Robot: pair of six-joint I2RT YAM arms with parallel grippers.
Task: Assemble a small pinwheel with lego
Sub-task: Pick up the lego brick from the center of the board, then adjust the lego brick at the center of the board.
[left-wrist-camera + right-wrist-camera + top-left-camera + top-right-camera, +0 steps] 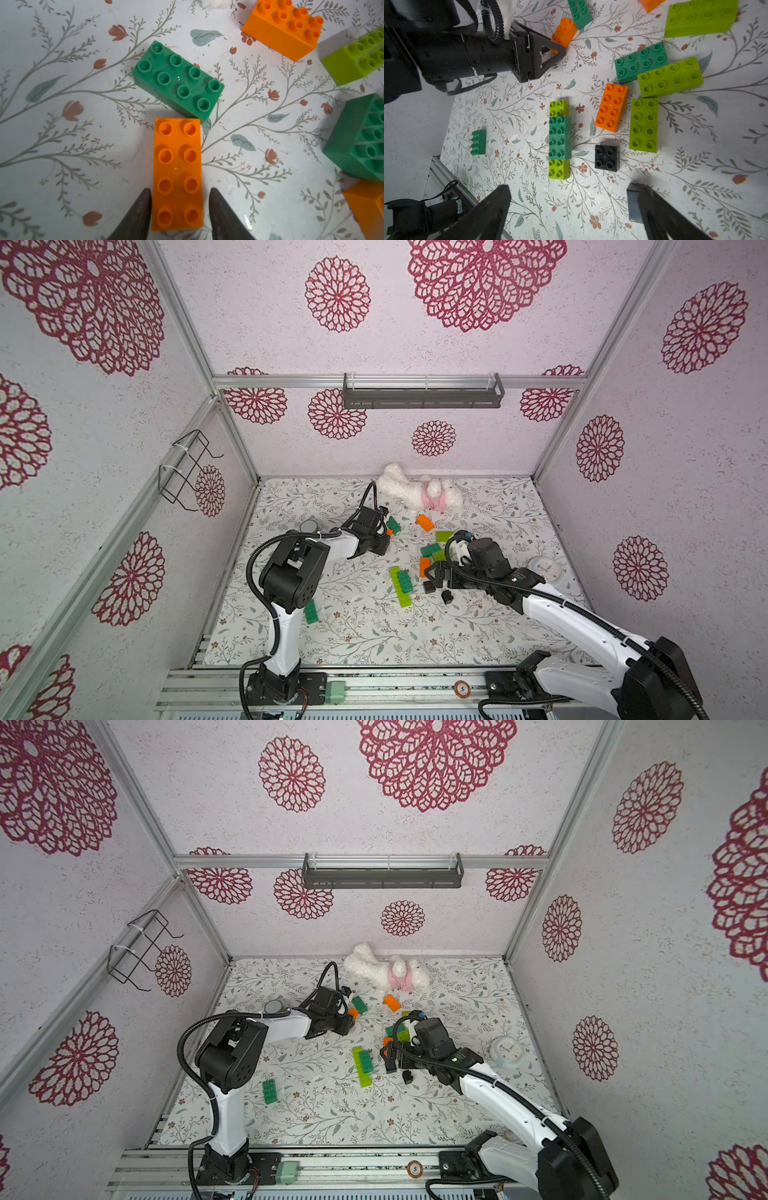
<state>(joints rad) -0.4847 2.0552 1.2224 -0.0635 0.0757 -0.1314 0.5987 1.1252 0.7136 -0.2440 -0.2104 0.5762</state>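
Straddling orange brick point(177, 158), left end effector point(180, 190)

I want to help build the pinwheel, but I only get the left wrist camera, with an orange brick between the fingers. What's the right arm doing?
Observer: The right gripper hangs open over the mat, holding nothing.
Operator: Any black pieces?
Observer: Two. One black square lies just ahead of that gripper, and a second black square is beside it.
Operator: Is anything stacked yet?
Observer: Yes, a green brick sits on lime pieces that stick out at both ends.
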